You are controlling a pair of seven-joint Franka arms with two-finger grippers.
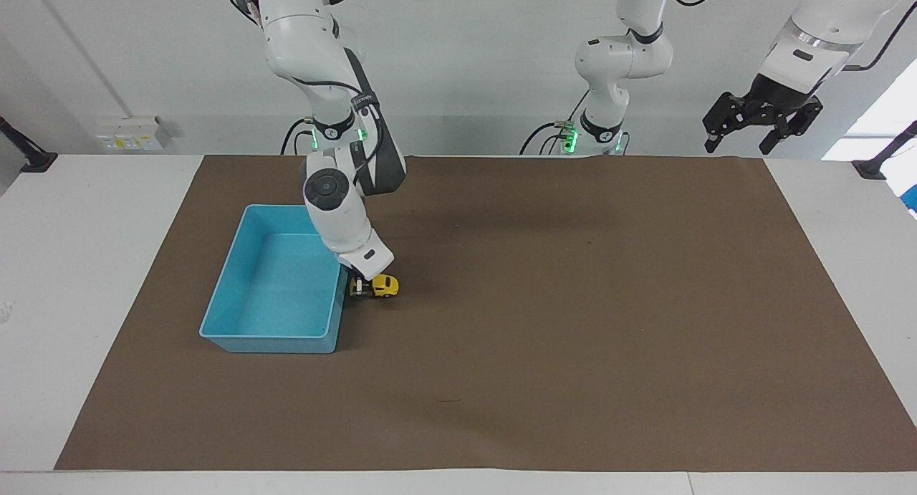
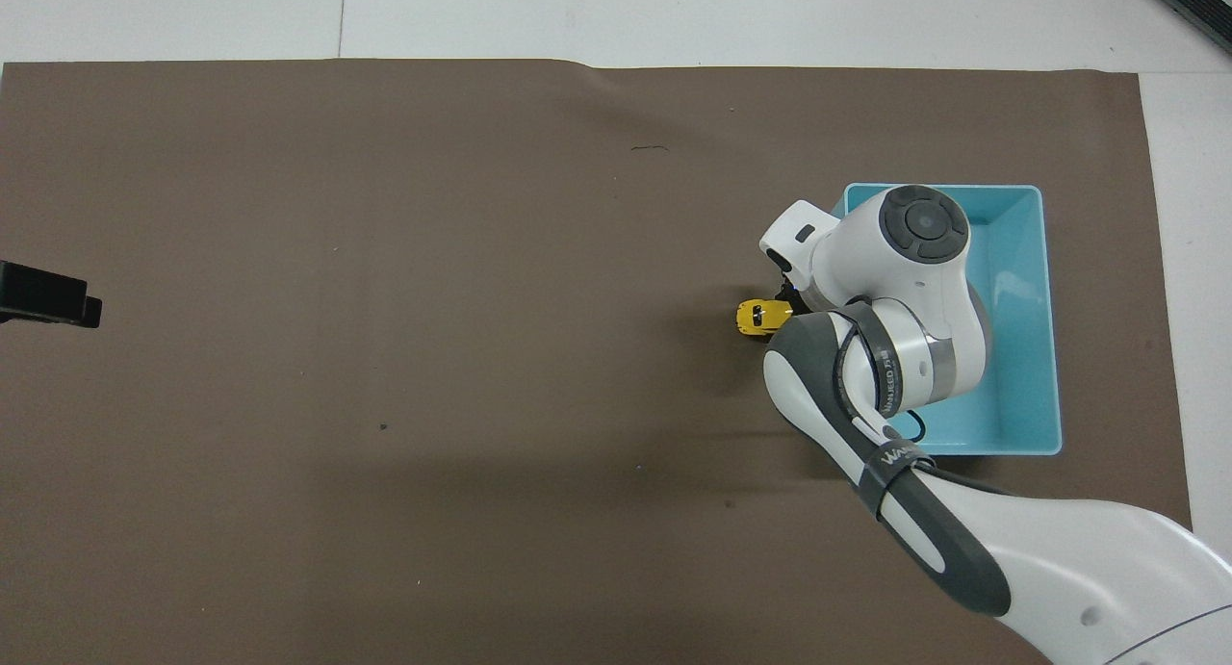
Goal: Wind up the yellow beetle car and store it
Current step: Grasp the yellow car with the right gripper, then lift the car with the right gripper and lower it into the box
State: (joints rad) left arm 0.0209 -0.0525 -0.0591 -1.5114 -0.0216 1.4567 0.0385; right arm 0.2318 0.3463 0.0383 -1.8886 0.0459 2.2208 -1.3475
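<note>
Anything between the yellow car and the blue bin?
Only the bin's own side wall. The yellow beetle car sits on the mat beside the blue bin, with the right gripper at it; it must clear that rim.

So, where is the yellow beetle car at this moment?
The yellow beetle car sits on the brown mat, just beside the blue bin, toward the right arm's end of the table. The right gripper is down at its bin-side end.
</note>
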